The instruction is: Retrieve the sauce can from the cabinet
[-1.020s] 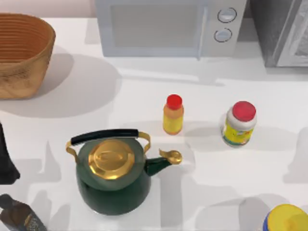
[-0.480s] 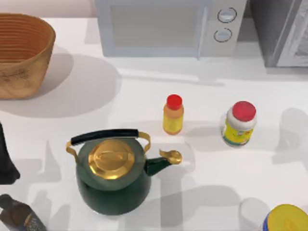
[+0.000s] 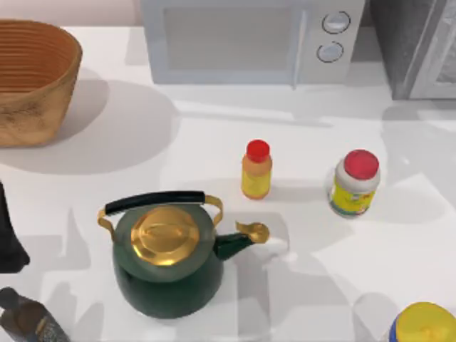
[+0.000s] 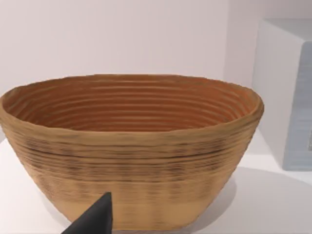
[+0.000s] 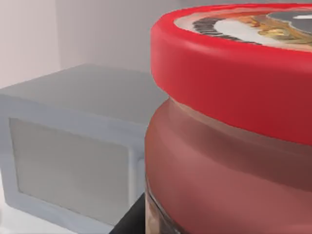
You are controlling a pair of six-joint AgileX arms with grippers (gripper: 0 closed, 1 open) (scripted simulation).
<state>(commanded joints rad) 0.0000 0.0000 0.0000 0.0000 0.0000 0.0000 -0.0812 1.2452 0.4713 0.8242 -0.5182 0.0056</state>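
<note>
The sauce can (image 5: 229, 146) sits very close in the right wrist view, with a see-through orange-red body and a red-rimmed lid with a pale printed top. My right gripper (image 5: 219, 224) is shut on it, and one dark finger (image 5: 130, 219) lies against its side. The white microwave shows behind the can. The cabinet (image 3: 417, 43), dark grey and speckled with a paler door panel, stands at the table's back right corner. My left arm (image 3: 8, 239) is parked at the table's left edge, facing the basket (image 4: 131, 146).
A white microwave (image 3: 242, 39) stands at the back middle and a woven basket (image 3: 32, 78) at the back left. A green kettle (image 3: 167, 260), a slim yellow bottle (image 3: 256, 171), a yellow-labelled jar (image 3: 354, 184), a yellow-lidded container (image 3: 424, 324) and a dark bottle (image 3: 25, 320) stand on the table.
The shadow on the table's right side has moved toward the back and spread below the cabinet. The things on the table have not moved.
</note>
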